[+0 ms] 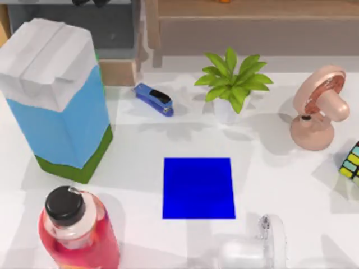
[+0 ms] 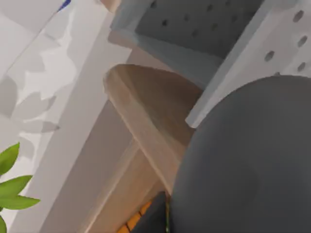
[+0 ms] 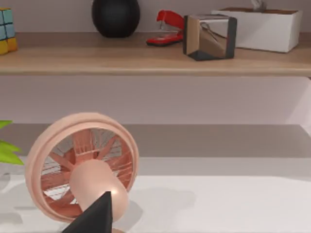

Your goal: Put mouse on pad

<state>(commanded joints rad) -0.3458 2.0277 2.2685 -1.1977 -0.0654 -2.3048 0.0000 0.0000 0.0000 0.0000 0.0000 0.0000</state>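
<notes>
The pad [image 1: 198, 188] is a flat bright blue square lying on the white table just in front of centre, with nothing on it. The mouse is out of view. Something white and rounded reaches in from the table's front edge just right of the pad's front right corner. In the right wrist view a dark tip of my right gripper [image 3: 96, 214] pokes up in front of the pink fan [image 3: 82, 167]. My left arm's wrist view faces a wooden shelf leg [image 2: 146, 116] and a dark round object [image 2: 248, 165].
A tall blue-and-white carton [image 1: 56, 95] and a pink bottle [image 1: 76, 230] stand at the left. A blue stapler [image 1: 153, 99] and a potted plant [image 1: 233, 81] sit behind the pad. The pink fan [image 1: 317, 112] and a colour cube [image 1: 351, 159] are at the right.
</notes>
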